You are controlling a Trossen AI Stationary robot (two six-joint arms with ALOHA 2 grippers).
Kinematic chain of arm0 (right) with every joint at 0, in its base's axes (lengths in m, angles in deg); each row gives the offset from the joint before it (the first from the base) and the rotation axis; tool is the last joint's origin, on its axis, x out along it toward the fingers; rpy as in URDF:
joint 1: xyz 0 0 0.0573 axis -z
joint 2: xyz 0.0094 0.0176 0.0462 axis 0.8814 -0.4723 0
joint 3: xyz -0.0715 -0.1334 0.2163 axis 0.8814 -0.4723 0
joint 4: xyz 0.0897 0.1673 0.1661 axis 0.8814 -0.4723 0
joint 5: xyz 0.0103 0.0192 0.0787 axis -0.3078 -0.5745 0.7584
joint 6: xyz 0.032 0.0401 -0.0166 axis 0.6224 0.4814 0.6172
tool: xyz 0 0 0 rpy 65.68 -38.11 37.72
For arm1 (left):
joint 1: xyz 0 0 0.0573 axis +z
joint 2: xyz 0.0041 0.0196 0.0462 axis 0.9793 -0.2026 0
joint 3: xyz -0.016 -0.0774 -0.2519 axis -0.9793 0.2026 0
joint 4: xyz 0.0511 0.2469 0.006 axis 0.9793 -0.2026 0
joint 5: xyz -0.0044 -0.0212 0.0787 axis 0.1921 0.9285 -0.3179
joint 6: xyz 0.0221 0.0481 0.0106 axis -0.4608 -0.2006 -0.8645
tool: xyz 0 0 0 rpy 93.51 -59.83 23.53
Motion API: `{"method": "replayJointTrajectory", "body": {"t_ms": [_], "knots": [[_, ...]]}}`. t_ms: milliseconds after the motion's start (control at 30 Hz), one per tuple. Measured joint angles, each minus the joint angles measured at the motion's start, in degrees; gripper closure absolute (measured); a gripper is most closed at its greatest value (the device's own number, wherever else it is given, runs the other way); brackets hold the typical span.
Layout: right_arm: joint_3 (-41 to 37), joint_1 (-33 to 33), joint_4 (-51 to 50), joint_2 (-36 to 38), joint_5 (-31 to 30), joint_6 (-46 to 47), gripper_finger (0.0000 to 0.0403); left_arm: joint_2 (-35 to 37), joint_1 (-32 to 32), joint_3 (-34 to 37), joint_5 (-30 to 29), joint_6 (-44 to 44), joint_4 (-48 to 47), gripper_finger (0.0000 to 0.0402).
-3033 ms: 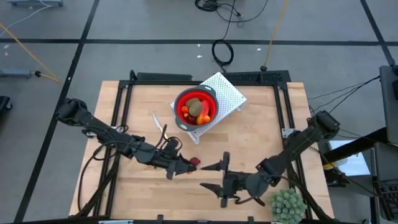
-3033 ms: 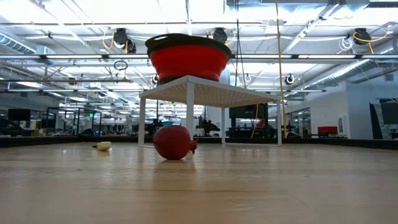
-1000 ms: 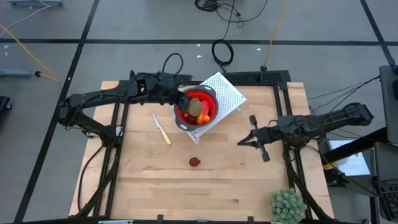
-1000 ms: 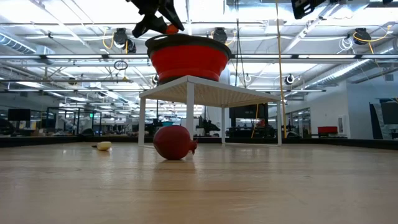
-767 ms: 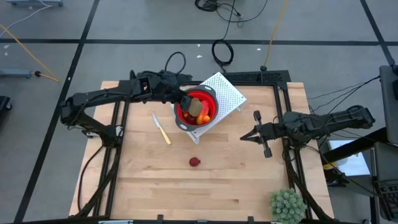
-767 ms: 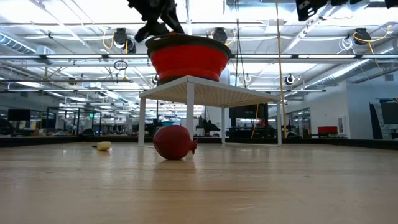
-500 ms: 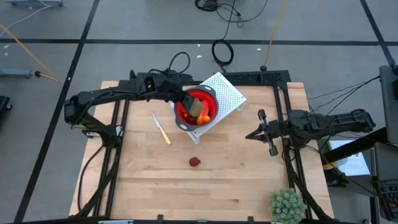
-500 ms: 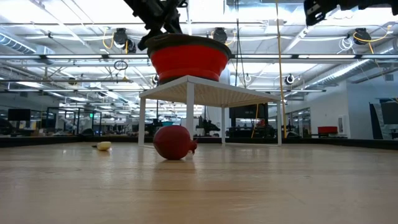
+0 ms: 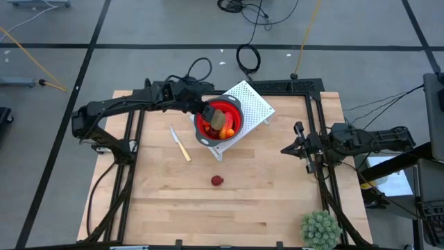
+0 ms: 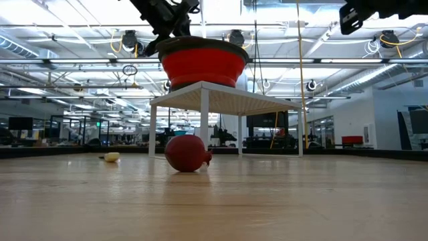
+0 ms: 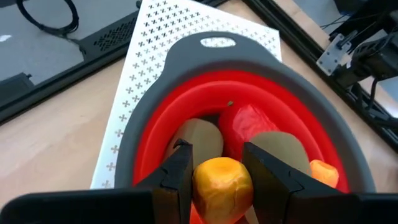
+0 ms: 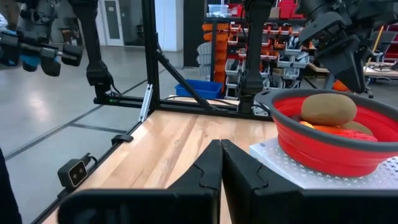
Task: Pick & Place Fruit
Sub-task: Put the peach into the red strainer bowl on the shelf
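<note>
On a wooden table (image 9: pixel 166 201), the left arm (image 9: pixel 118 105) stretches from the left edge across to the far middle, its wrist bent down over a red bowl (image 9: pixel 236 123) that stands on a small white perforated stand (image 9: pixel 253 101). The left gripper (image 11: pixel 215 167) hangs inside the bowl's rim, its 2 fingers (image 11: pixel 176 174) clamped on an orange fruit (image 11: pixel 222 183). Beneath it in the bowl lie 2 olive-brown ovals (image 11: pixel 202 137), a red piece (image 11: pixel 249 121) and another orange bit (image 11: pixel 323 171).

The right arm (image 9: pixel 368 139) reaches in high and level from the right edge, well apart from the bowl. The right gripper (image 12: pixel 221 163) points toward the bowl with its fingers pressed together, holding nothing.

A dark red ball (image 9: pixel 217 180) sits alone on the bare wood in front of the stand, near the table's middle. A cream-handled knife (image 9: pixel 180 143) lies just left of the bowl. A spiky green plant ball (image 9: pixel 320 228) rests at the near right corner.
</note>
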Motion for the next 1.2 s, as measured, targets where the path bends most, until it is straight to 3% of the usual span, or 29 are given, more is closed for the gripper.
{"method": "replayJointTrajectory", "body": {"t_ms": [1200], "knots": [[-0.1, 0.0, 0.0, 0.1, -1.4, 0.0, 0.0403, -2.6, -0.5, 0.0, -1.9, 1.3, -1.3, 0.0284]]}}
